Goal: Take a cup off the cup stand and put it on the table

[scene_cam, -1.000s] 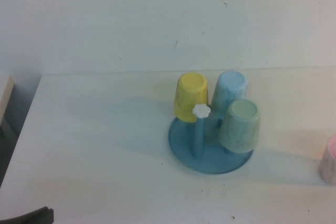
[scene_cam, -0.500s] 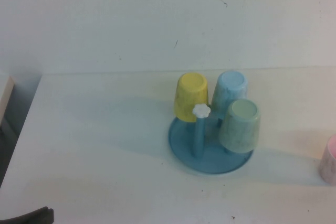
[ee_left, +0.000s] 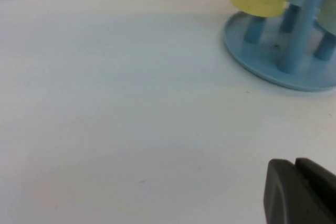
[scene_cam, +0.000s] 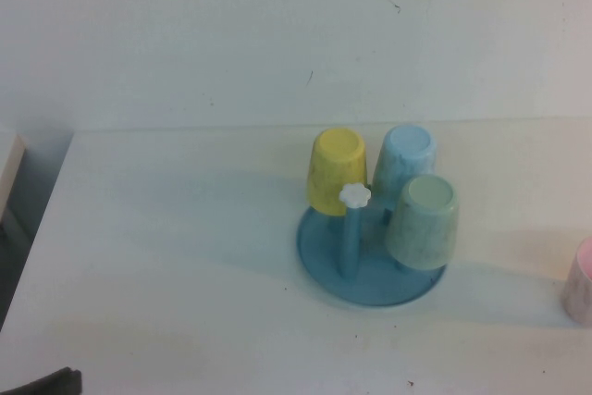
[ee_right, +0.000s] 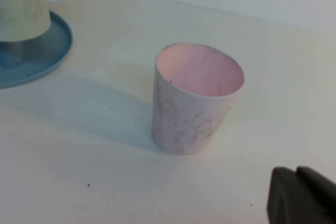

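On counter point(scene_cam: 166, 256), right edge of high view: pink cup point(ee_right: 197, 98) upright, mouth up, well apart from cup stand point(scene_cam: 370, 270). Stand peg point(scene_cam: 350, 233) with white flower knob bare; yellow cup point(scene_cam: 336, 171), pale blue cup point(scene_cam: 405, 159), pale green cup point(scene_cam: 424, 221) inverted on remaining pegs. Left pincer point(ee_left: 300, 192) low near front-left corner of counter, fingers apparently closed, gripping nothing. Right pincer point(ee_right: 302, 195) near pink cup, not touching, fingers together, empty.
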`<action>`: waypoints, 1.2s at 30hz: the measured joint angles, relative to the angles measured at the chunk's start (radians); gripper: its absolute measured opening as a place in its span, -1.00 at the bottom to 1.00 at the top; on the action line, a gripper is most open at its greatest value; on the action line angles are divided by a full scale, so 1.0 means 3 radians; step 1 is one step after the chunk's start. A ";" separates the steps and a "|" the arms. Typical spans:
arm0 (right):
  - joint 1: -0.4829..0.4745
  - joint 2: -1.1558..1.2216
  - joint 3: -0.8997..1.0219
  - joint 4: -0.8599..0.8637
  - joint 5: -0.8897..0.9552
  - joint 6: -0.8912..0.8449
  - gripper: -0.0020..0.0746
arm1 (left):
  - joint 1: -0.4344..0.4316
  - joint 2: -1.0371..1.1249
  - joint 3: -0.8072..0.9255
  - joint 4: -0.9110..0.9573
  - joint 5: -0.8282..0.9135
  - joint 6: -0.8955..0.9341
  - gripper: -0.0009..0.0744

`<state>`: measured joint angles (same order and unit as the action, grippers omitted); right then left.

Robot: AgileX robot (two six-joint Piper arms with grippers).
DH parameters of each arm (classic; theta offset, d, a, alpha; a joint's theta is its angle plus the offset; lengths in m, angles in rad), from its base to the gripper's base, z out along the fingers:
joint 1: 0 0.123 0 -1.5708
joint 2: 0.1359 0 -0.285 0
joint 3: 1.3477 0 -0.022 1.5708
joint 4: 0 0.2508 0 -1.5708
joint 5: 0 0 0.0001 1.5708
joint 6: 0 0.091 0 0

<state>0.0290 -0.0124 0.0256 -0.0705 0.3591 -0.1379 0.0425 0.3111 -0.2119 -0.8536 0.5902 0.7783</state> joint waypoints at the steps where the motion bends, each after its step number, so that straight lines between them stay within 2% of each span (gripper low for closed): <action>1: 0.0000 0.0000 0.0000 0.0000 0.0000 0.0000 -0.95 | 0.0000 -0.0045 0.0029 0.0113 -0.0099 -0.0232 -0.98; 7: 0.0000 0.0000 0.0000 0.0000 0.0000 0.0000 -0.95 | 0.0000 -0.0563 0.0436 0.1365 -0.0698 -0.2249 -0.98; 11: 0.0000 0.0000 0.0000 0.0000 0.0000 -0.0002 -0.95 | 0.0006 -0.0935 0.0733 0.2206 -0.1012 -0.2918 -0.98; 13: 0.0000 0.0000 0.0000 0.0000 0.0000 -0.0002 -0.95 | 0.0006 -0.1042 0.0781 0.2478 -0.1087 -0.2977 -0.98; 18: 0.0000 0.0000 0.0000 0.0000 0.0000 -0.0002 -0.95 | 0.0012 -0.1066 0.0794 0.2648 -0.1152 -0.2885 -0.98; 22: 0.0000 0.0000 0.0000 0.0000 0.0000 -0.0002 -0.95 | 0.0000 -0.1066 0.0799 0.2638 -0.1054 -0.2707 -0.98; 27: 0.0000 0.0000 0.0000 0.0000 0.0000 -0.0002 -0.95 | -0.0146 -0.1066 0.0799 0.2533 -0.0929 -0.2354 -0.98; 36: 0.0000 0.0000 0.0000 0.0000 0.0000 -0.0002 -0.95 | -0.0184 -0.1066 0.0793 0.2491 -0.0913 -0.2334 -0.98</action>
<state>0.0290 -0.0124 0.0256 -0.0705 0.3591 -0.1386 -0.0127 -0.0088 0.0258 -0.1062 0.3162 0.0782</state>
